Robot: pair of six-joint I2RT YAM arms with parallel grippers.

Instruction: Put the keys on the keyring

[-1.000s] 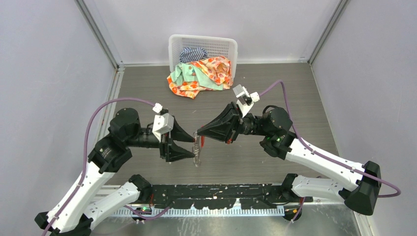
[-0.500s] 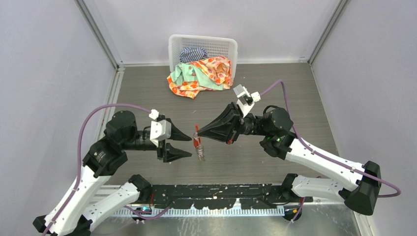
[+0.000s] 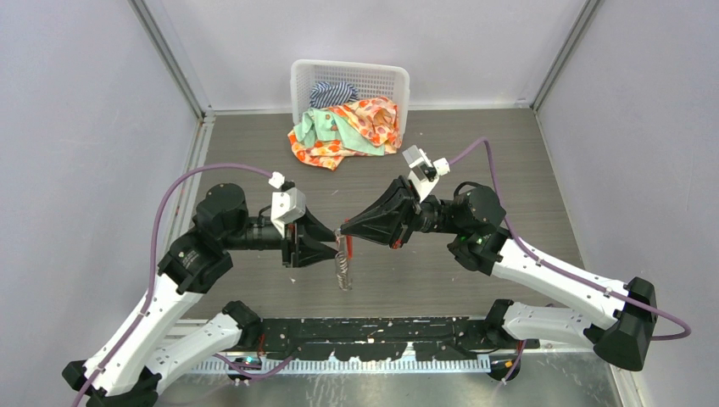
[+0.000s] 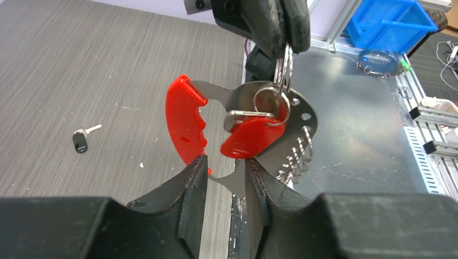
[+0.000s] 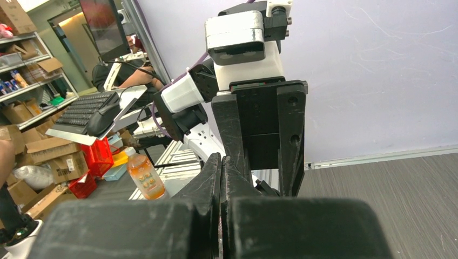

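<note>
My right gripper [image 3: 342,231] is shut on the grey ring of the keyring [image 3: 342,259] and holds the bunch hanging above the table. In the left wrist view its fingers [image 4: 270,24] pinch the ring [image 4: 282,65]. Below that hang the long red tag [image 4: 185,127], a flat silver plate, small chains and a second red piece [image 4: 251,136]; I cannot tell whether this piece is the red-headed key. My left gripper [image 4: 224,175] is narrowly open, with the plate's lower tip between its fingers. The black-headed key [image 4: 80,141] lies loose on the table to the left.
A white basket [image 3: 349,78] stands at the back, with coloured clothes [image 3: 343,127] spilling out in front of it. A metal strip [image 4: 356,135] runs along the table's near edge. A blue bin [image 4: 391,21] sits beyond it.
My left gripper drew back to the left, then came right again up to the keyring with its jaws narrowed. The right gripper has held the ring almost still.
</note>
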